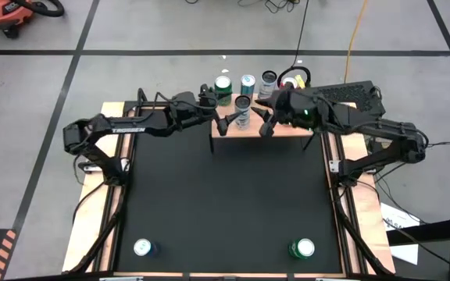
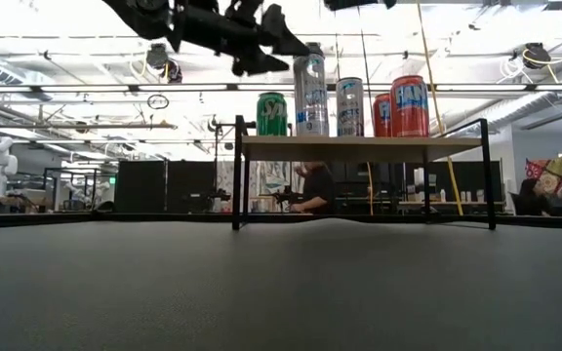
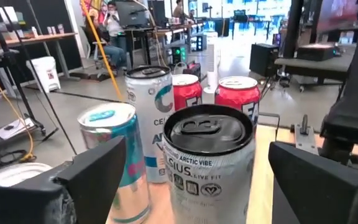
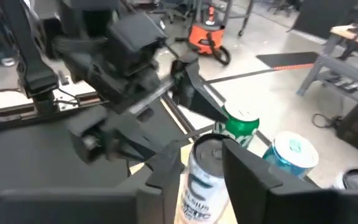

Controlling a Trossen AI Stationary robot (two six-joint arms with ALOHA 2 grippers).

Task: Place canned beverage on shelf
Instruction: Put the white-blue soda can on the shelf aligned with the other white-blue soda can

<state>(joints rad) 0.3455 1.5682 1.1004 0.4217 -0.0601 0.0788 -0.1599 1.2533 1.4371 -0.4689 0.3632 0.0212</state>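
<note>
Up at the top centre of the high view, a silver-and-black can (image 1: 243, 109) stands upright on the shelf (image 1: 287, 127). Its neighbours are a green can (image 1: 223, 87), a teal can (image 1: 247, 83) and red cans (image 2: 410, 105). Left gripper (image 1: 212, 101) gapes wide, holding nothing. Right gripper (image 1: 263, 119) straddles the silver-and-black can, fingers partly closed; contact unclear.

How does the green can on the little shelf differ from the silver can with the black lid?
The green can has a green body; the black-lidded can is silver. The green can's lid is bare metal, the other's black. The black-lidded can looks taller. Both stand upright on the shelf.
</note>
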